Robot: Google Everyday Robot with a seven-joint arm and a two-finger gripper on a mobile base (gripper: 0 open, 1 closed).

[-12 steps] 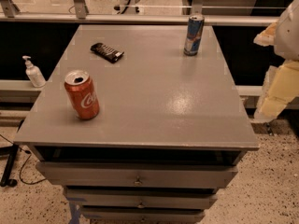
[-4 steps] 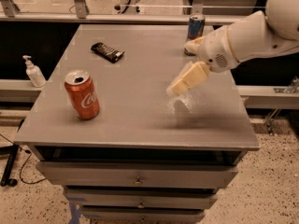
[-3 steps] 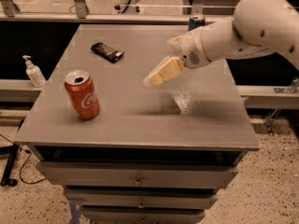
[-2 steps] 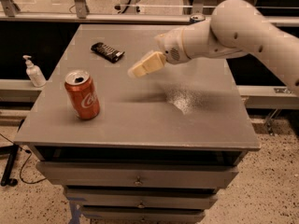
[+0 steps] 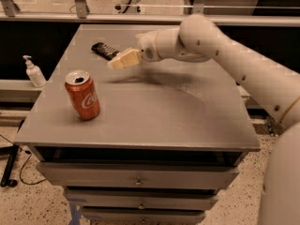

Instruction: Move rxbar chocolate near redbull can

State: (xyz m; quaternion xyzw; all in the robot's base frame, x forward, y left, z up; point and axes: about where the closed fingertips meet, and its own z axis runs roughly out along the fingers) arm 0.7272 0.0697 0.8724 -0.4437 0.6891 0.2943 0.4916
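Observation:
The rxbar chocolate [image 5: 103, 49] is a flat black bar lying on the far left part of the grey table [image 5: 164, 111]. My gripper [image 5: 121, 61] hangs just above the table, right beside the bar's near right end, at the tip of the white arm [image 5: 206, 43] that reaches in from the right. It holds nothing that I can see. The redbull can is hidden behind the arm at the table's far right.
An orange-red Coca-Cola can [image 5: 83, 95] stands upright near the front left of the table. A white pump bottle [image 5: 33, 72] stands on a ledge left of the table. Drawers sit under the table's front edge. A rail runs behind the table.
My arm has swung in from the right and across the table to the left. The gripper has gone from the table's middle to right beside the bar. The redbull can is now covered by the arm.

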